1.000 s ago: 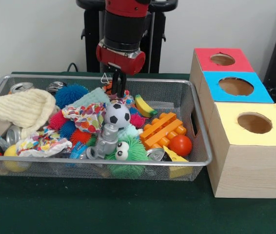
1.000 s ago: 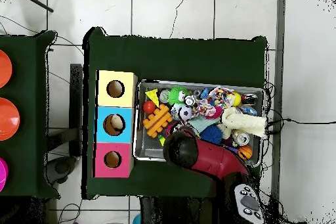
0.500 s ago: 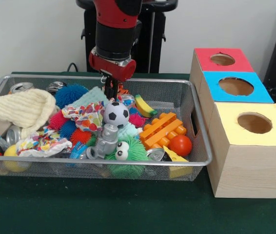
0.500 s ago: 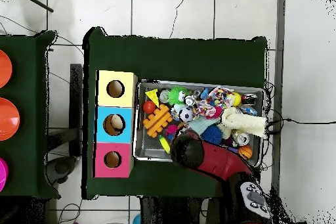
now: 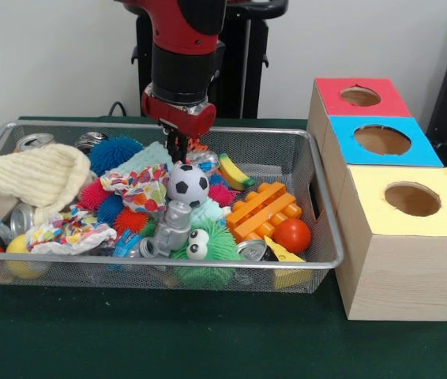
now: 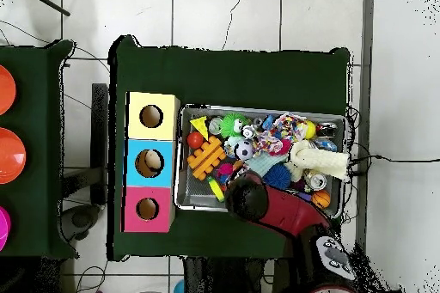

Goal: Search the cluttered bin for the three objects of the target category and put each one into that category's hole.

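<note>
The wire bin point(image 5: 322, 197) sits on the green table point(image 5: 208, 339) just beside the wooden box point(image 5: 397, 237) with its red hole point(image 5: 360, 96), blue hole point(image 5: 382, 140) and yellow hole point(image 5: 412, 199), all three empty from the front. Which category is the target cannot be told from the clutter. The gripper point(image 5: 178, 148) has shifted a little further left along the bin's far side since a second ago, when it hung above the soccer ball point(image 5: 188, 184); it now dips behind the pale teal cloth point(image 5: 148, 155). Its jaws are closed. The toy banana point(image 5: 234, 171), orange block point(image 5: 264, 208), red ball point(image 5: 291, 235) and knitted hat point(image 5: 30, 178) lie unchanged.
</note>
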